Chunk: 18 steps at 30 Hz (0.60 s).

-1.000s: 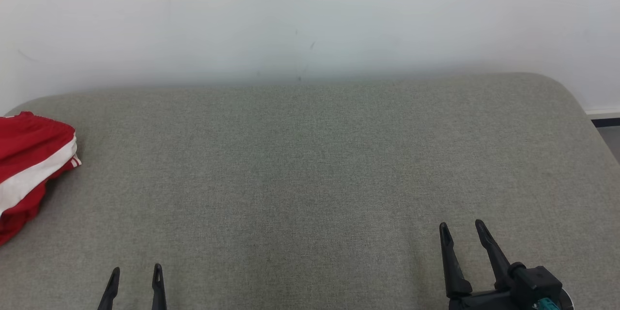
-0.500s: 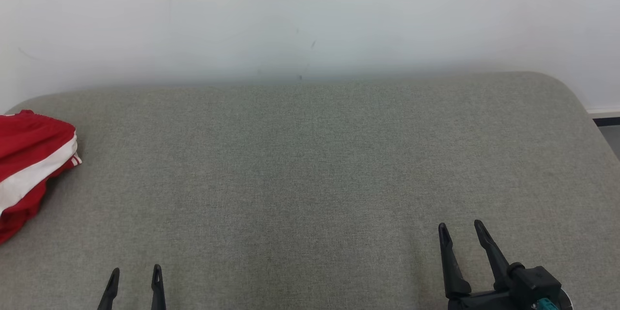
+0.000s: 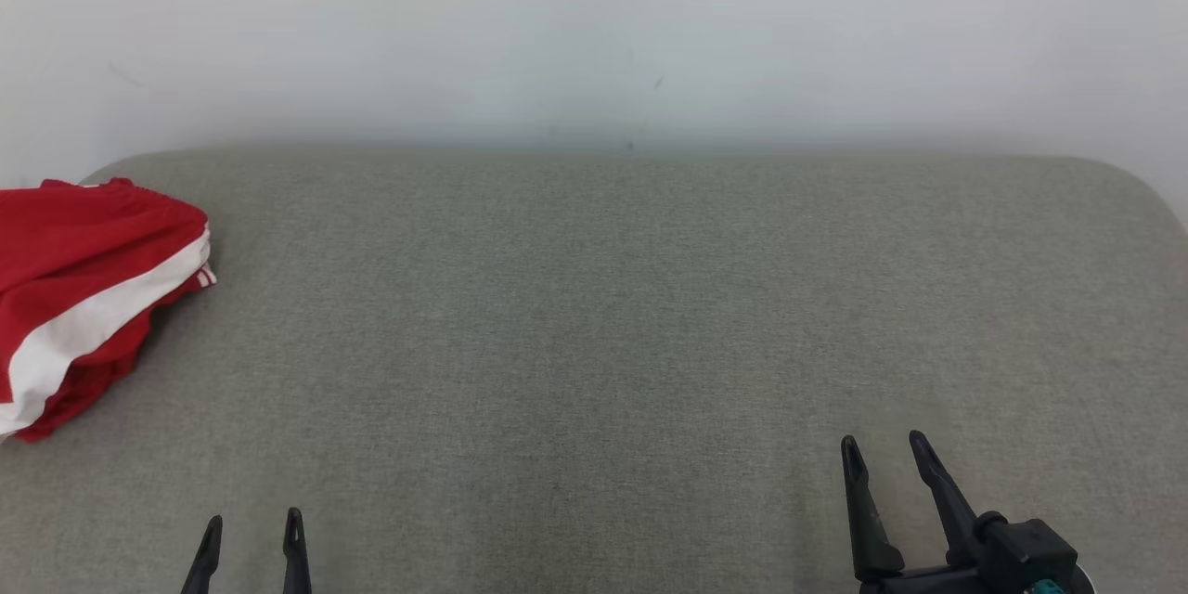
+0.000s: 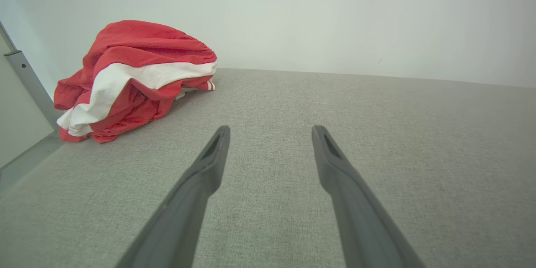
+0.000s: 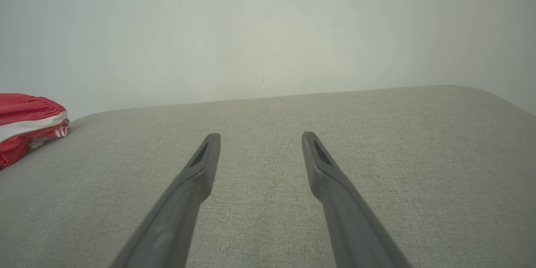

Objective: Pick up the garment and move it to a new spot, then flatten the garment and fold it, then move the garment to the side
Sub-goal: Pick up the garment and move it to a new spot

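light: bright, even, diffuse | shadows: faint, soft-edged — beside garment (image 3: pixel 83 288), along wall (image 3: pixel 594 19) base | focus: head view sharp | wrist views: wide-angle stretch toward edges, colours slightly washed

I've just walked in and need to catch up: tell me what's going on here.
A two-armed robot faces a grey padded surface set against a pale wall. A red and white garment lies crumpled in a heap at the surface's far left edge, with nothing touching it. The left pincer and the right pincer are both open and empty at the near side, well apart from the cloth. The pick-up has not yet begun; the left pincer is the nearer one.
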### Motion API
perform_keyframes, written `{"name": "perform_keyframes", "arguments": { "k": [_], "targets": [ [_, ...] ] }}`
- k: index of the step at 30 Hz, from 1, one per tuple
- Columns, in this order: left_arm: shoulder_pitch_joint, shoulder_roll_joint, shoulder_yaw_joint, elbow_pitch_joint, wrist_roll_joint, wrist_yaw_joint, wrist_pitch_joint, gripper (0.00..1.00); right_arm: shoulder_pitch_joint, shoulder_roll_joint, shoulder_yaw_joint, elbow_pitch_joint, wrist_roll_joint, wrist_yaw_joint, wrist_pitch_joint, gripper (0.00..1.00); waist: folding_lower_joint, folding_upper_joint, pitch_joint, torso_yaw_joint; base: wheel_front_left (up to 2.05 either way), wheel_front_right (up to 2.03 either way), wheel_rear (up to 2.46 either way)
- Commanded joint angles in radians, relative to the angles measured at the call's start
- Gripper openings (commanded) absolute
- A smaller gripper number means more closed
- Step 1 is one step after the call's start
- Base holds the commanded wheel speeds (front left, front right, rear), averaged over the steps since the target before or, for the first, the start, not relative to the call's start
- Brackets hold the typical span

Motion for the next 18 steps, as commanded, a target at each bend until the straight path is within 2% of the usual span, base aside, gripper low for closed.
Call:
{"name": "perform_keyframes", "arguments": {
  "k": [1, 18],
  "targets": [
    [-0.004, 0.004, 0.006, 0.003, 0.007, -0.004, -0.004, 1.00, 0.003, 0.000, 0.002, -0.001, 0.009, -0.002, -0.001, 1.00, 0.0001, -0.0001, 0.002, 0.035, 0.00, 0.00, 0.00],
    [0.008, 0.004, 0.035, 0.024, 0.017, 0.010, -0.004, 1.00, 0.033, 0.000, 0.014, 0.007, 0.015, -0.002, -0.001, 1.00, 0.0001, -0.0001, -0.026, 0.256, 0.00, 0.00, 0.00]
  ]
}}
